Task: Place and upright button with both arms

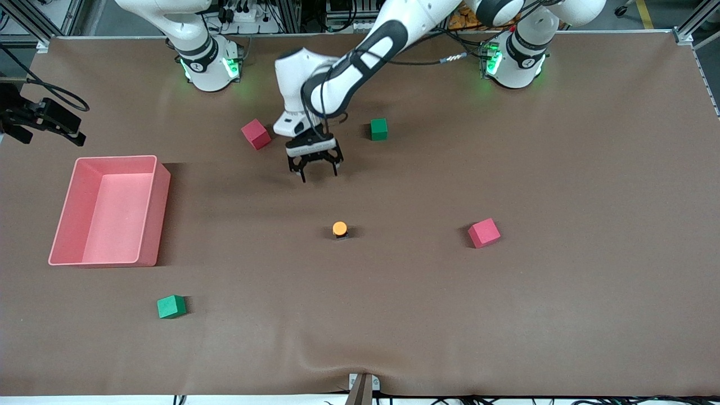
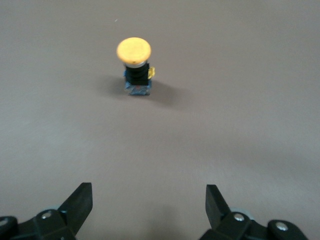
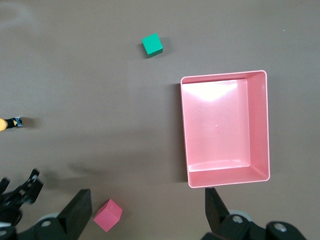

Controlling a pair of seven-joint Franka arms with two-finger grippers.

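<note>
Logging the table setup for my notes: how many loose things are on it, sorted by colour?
Red cubes: 2
Green cubes: 2
Pink bin: 1
Orange-capped button: 1
Total: 6

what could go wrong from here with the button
The button already stands upright on a narrow base with its wide orange cap on top, so a glancing touch from the open left gripper, hanging over the table near it, might tip it. The right gripper, open and high over the pink bin end, is a long way from helping. The cloth table ripples along its near edge, so footing may be uneven there.
</note>
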